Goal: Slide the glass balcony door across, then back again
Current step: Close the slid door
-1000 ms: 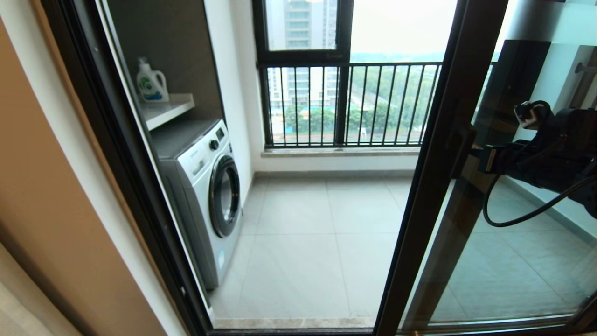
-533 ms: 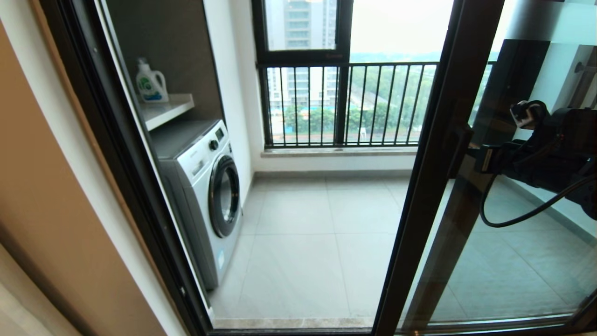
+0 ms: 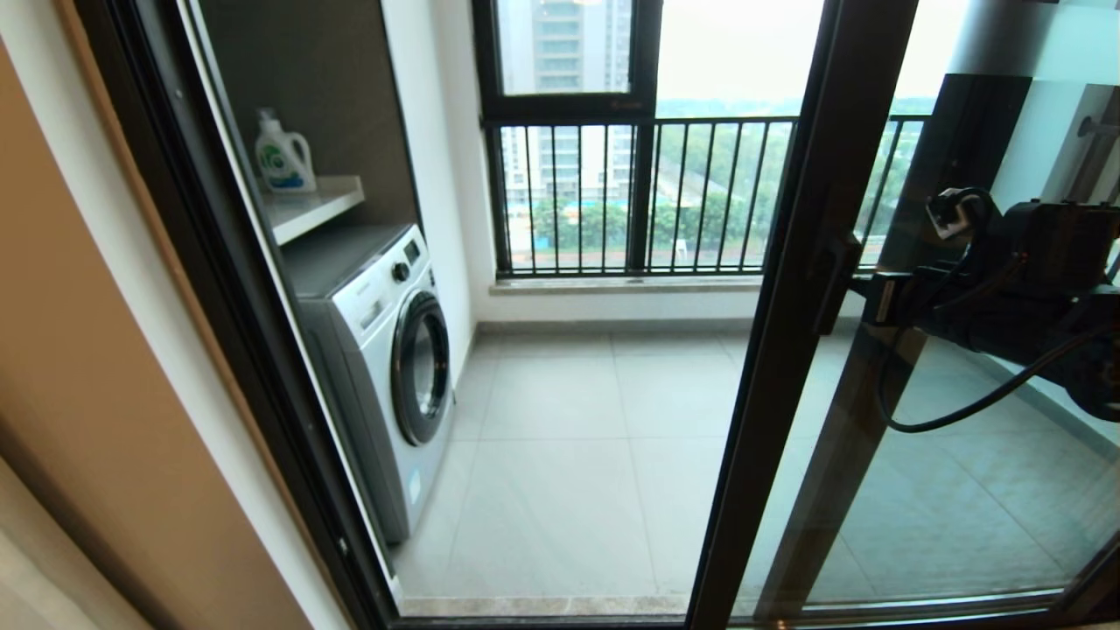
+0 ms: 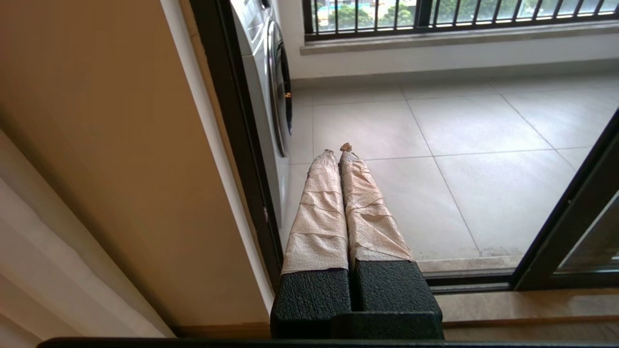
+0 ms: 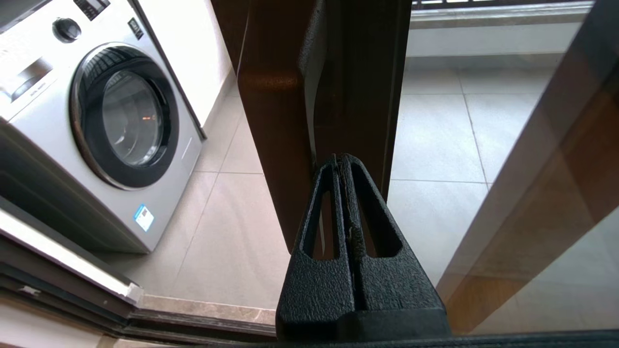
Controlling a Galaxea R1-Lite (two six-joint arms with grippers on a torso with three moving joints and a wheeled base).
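Observation:
The glass balcony door (image 3: 787,350) has a dark brown frame and stands partly across the opening, its leading edge right of centre. Its dark bar handle (image 3: 831,280) sits on that frame. My right gripper (image 3: 856,289) is shut and empty, its tip pressed against the handle side of the frame (image 5: 275,121); in the right wrist view the closed fingertips (image 5: 341,159) touch the dark handle recess (image 5: 358,72). My left gripper (image 4: 336,149), with tape-wrapped fingers, is shut on nothing and hangs low by the left door jamb (image 4: 232,121). It is out of the head view.
A washing machine (image 3: 385,350) stands on the balcony at left under a shelf with a detergent bottle (image 3: 284,153). A black-framed window with railing bars (image 3: 647,192) closes the far side. The floor track (image 3: 542,605) runs along the threshold. A second glass panel (image 3: 962,437) stands behind the door.
The door's leading edge has slid to the left, narrowing the opening, and my right arm has moved left with it. The left arm shows no movement.

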